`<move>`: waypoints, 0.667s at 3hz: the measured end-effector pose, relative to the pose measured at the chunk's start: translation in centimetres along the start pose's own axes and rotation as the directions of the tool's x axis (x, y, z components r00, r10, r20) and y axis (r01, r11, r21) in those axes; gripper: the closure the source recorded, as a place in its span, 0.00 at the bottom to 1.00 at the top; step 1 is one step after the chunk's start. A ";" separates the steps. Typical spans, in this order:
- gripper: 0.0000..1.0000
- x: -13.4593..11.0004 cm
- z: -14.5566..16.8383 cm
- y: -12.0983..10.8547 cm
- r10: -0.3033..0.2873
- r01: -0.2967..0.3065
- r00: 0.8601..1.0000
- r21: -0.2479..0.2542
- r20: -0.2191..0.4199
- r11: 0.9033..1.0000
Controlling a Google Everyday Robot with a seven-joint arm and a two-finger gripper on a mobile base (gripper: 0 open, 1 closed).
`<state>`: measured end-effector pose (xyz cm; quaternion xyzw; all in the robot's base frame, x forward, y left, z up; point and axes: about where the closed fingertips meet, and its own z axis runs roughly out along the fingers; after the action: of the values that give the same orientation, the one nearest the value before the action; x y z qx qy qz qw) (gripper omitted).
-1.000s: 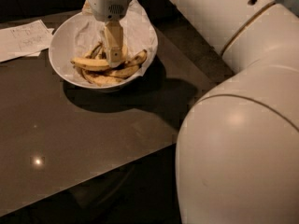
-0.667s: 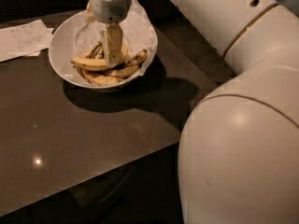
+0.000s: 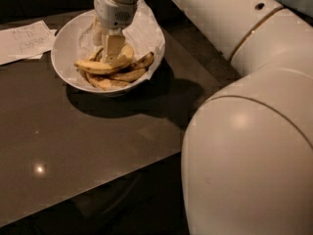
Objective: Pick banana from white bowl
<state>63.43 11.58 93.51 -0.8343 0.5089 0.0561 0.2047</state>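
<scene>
The white bowl, lined with crinkled white paper, stands at the table's back left and holds several bananas. The banana, the longest and yellowest, lies across the top of the pile, curving up to the right. My gripper reaches down at a slant into the bowl from above. Its tip is right at the middle of the banana and is partly hidden behind it. Shorter, browner, spotted bananas lie under and beside it.
White written-on paper sheets lie left of the bowl. The dark glossy table runs toward me to its front edge. My large white arm fills the right side of the view.
The gripper has stayed down in the bowl at almost the same spot at the banana. The bananas have not visibly moved.
</scene>
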 end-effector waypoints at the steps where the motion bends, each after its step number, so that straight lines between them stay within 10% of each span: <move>1: 0.45 0.4 1.0 -0.1 0.012 -0.012 1.000 -0.027 0.007 1.000; 2: 0.40 1.0 2.8 0.2 0.022 -0.021 1.000 -0.076 0.019 0.997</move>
<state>64.04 11.79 90.62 -0.8353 0.5133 0.0859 0.1773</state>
